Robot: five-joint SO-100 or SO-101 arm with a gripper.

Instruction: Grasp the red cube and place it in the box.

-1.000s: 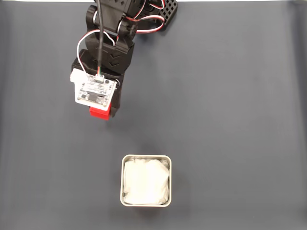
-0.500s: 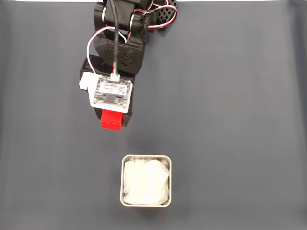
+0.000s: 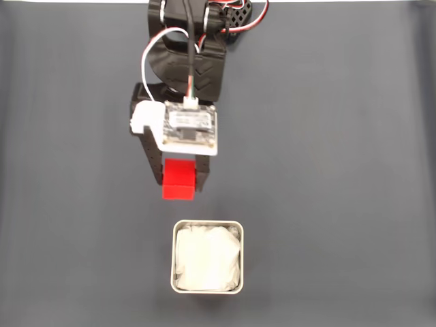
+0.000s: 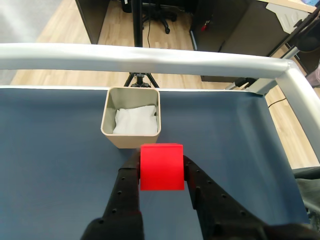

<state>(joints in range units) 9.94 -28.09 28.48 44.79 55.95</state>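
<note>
The red cube [image 3: 180, 180] [image 4: 161, 166] sits clamped between my black fingers [image 4: 127, 186], lifted off the dark blue mat. My gripper [image 3: 180, 182] [image 4: 161, 172] is shut on it. In the fixed view the cube hangs just above the box [image 3: 207, 225], slightly left of its centre line. The box [image 4: 106, 120] has a pale rim and white wrinkled lining; in the wrist view it stands ahead of the cube, a little to the left. The arm's camera board [image 3: 191, 128] covers the upper part of the fingers from above.
The dark blue mat [image 3: 327, 170] stretches wide on both sides of the box. In the wrist view a white table rail [image 4: 150, 57] runs behind the box and down the right side, with a tripod foot and office floor beyond.
The arm has carried the red cube to the right and toward the box; the cube now hangs close to the box's near rim. The grip on it is unchanged.
</note>
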